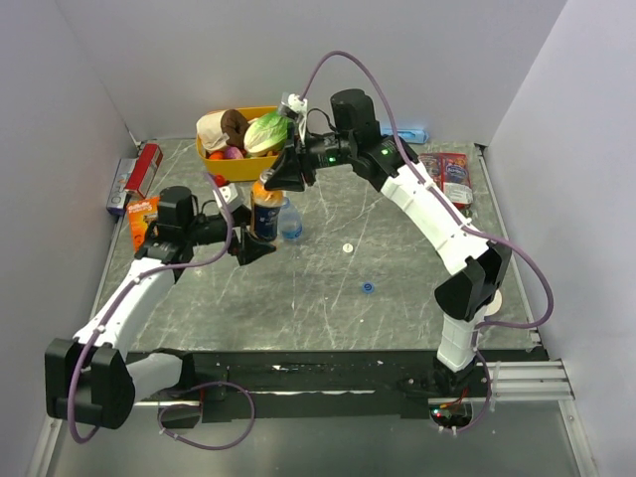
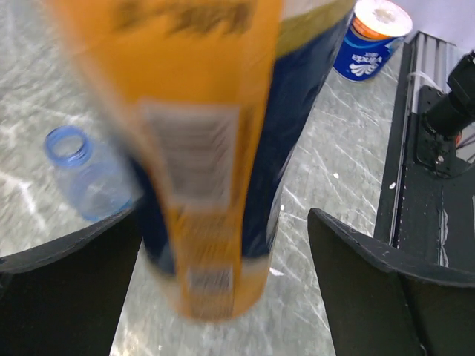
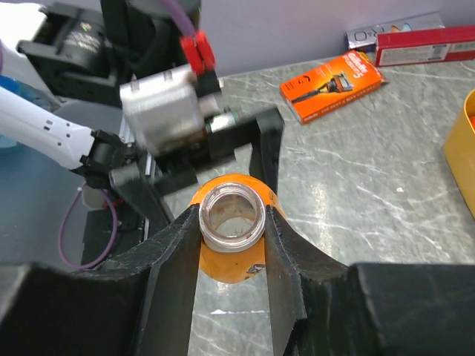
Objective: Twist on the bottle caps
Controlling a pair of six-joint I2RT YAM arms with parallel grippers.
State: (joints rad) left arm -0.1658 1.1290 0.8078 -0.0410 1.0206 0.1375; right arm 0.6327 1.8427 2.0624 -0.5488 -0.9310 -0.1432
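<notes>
Gripping the orange bottle by its open neck, right tool holds it upright left of centre in the air above the surface; left tool straddles its body, jaws wide. White cap and blue cap lie loose mid-surface, right of the bottle.

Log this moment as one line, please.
right hand: shut on orange bottle neck | left hand: open, straddling its body | white cap, blue cap: loose on table

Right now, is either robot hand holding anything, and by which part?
The right gripper clamps the orange bottle by its uncapped threaded neck. The left gripper stands open around the bottle's body, gripping nothing.
</notes>
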